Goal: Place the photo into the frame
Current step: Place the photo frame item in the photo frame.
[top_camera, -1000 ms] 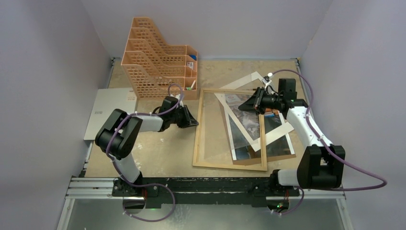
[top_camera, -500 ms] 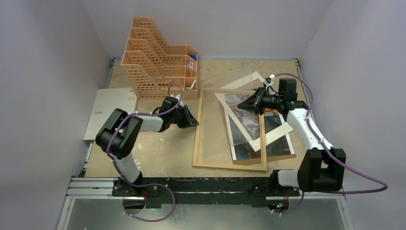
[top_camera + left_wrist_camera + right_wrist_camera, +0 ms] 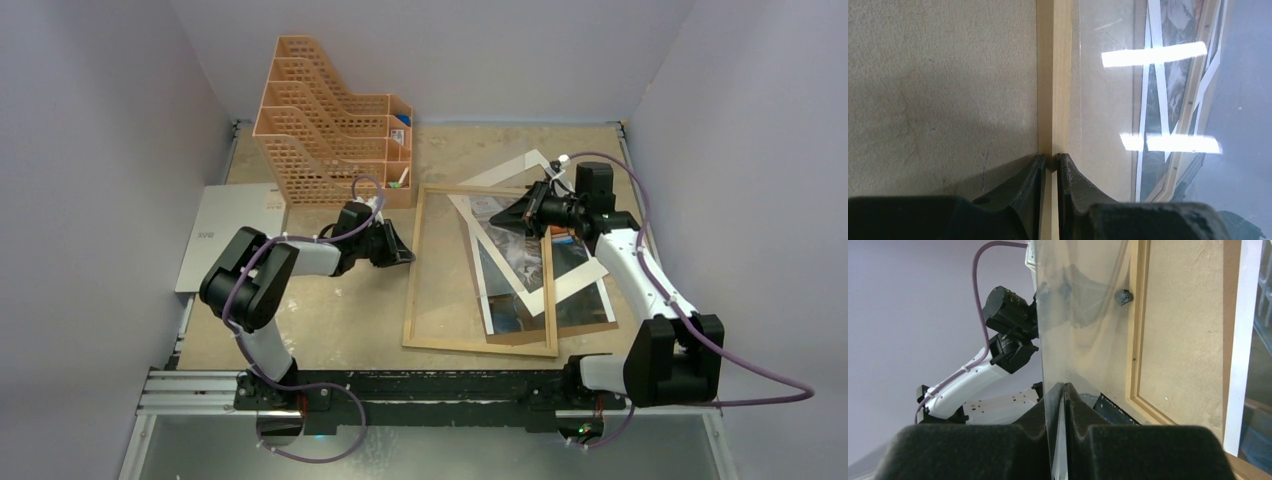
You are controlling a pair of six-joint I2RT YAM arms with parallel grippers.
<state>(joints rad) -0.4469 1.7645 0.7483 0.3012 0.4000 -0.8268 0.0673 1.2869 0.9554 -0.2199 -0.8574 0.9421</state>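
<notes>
The light-wood frame [image 3: 480,346] lies flat in the middle of the table, its glass showing the table underneath. My left gripper [image 3: 405,252] is shut on the frame's left rail [image 3: 1055,75], one finger on each side of the rail [image 3: 1050,160]. The photo [image 3: 515,255], a white-bordered print, lies askew across the frame's right half. My right gripper [image 3: 522,214] is above the frame's upper right part. It is shut on a thin glossy sheet [image 3: 1083,340] seen edge-on between the jaws [image 3: 1064,386], which looks like the frame's clear pane.
An orange lattice file organizer [image 3: 330,120] stands at the back left, close behind my left arm. A grey sheet [image 3: 230,230] lies at the table's left edge. A brown backing board [image 3: 592,324] lies under the photo, right of the frame. Walls close in three sides.
My right gripper has closed further on the thin sheet and shifted a little left and away, lifting it. My left gripper has kept its grip on the frame rail.
</notes>
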